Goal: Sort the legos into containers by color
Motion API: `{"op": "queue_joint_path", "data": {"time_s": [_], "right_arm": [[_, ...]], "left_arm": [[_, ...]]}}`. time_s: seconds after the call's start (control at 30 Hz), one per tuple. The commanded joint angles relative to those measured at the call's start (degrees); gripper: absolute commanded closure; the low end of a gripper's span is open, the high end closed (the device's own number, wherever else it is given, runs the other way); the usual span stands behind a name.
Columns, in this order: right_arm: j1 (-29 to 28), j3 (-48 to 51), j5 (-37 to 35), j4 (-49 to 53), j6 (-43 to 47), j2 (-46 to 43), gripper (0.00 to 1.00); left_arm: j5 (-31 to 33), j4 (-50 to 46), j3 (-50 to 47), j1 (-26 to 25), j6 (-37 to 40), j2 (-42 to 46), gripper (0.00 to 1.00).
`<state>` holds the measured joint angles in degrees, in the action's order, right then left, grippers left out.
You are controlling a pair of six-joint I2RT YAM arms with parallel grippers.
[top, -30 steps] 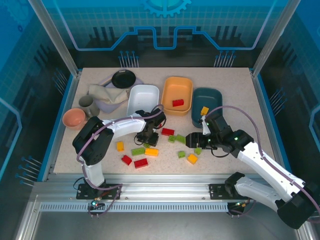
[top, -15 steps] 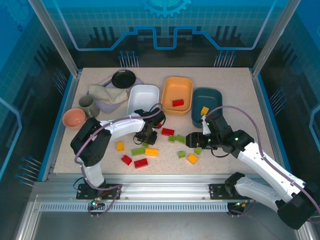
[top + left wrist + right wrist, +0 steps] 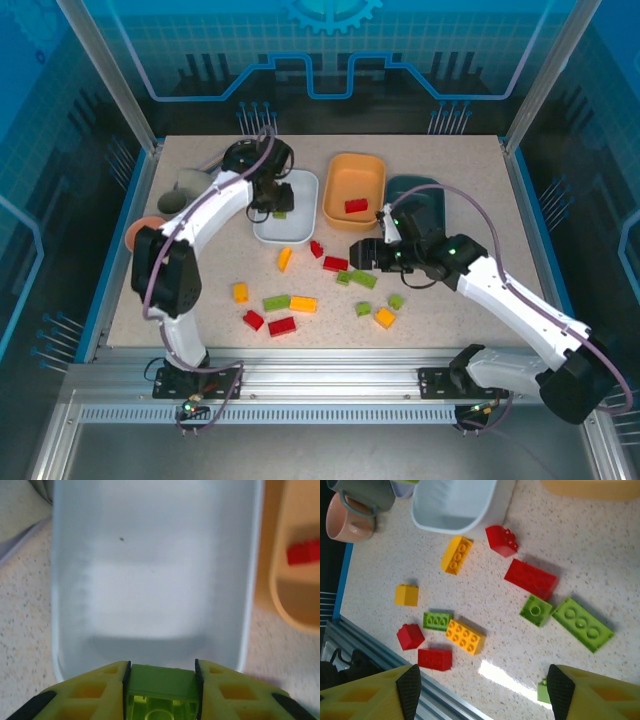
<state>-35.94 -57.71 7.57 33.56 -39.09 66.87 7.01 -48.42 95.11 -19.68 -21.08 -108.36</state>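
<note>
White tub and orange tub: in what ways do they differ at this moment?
Colour: the white tub is white, the orange tub is orange. Contents: the orange tub holds one red brick, while the white tub shows a bare floor. The left gripper, shut on a green brick, hangs over the white tub; no gripper hangs over the orange tub. Both are shallow, rounded-rectangular, of like size, and stand side by side.

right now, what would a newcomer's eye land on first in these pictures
The left gripper holds a green lego over the white tub toward the table's far side. The right gripper hangs open above red, green and yellow legos scattered mid-table, and one red lego lies in the orange tub.
</note>
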Motion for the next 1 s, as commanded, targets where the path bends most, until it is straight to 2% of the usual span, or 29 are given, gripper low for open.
{"op": "queue_joint_path", "data": {"time_s": [0.0, 0.13, 0.23, 0.37, 0.43, 0.63, 0.97], "right_arm": [[-1.5, -4.7, -5.8, 2.8, -1.5, 3.0, 0.31], [-1.6, -7.1, -13.8, 11.1, -4.8, 4.8, 0.3], [-1.4, -6.3, -15.8, 14.2, -6.6, 4.2, 0.3], [-1.2, -4.3, -16.6, 17.2, -8.3, 2.5, 0.28], [-1.0, -3.3, -16.8, 18.9, -8.9, 1.9, 0.28], [0.6, 2.5, -14.9, 20.6, -11.3, -0.8, 0.25], [0.2, 5.1, -14.4, 18.0, -9.1, -1.4, 0.28]], "left_arm": [[-5.3, -1.3, 5.1, 2.6, -1.1, -8.7, 0.65], [-7.5, -2.5, 10.7, 3.7, -1.8, -15.8, 0.62], [-9.0, -2.8, 12.8, 3.6, -1.9, -18.2, 0.57], [-10.1, -2.7, 13.2, 3.7, -2.5, -17.5, 0.4], [-10.4, -2.6, 12.7, 3.6, -3.0, -15.4, 0.35], [-13.5, 2.2, 3.3, 3.3, -6.8, -1.6, 0.28], [-16.8, 5.2, -27.3, -2.0, -16.9, 28.0, 0.25]]}}
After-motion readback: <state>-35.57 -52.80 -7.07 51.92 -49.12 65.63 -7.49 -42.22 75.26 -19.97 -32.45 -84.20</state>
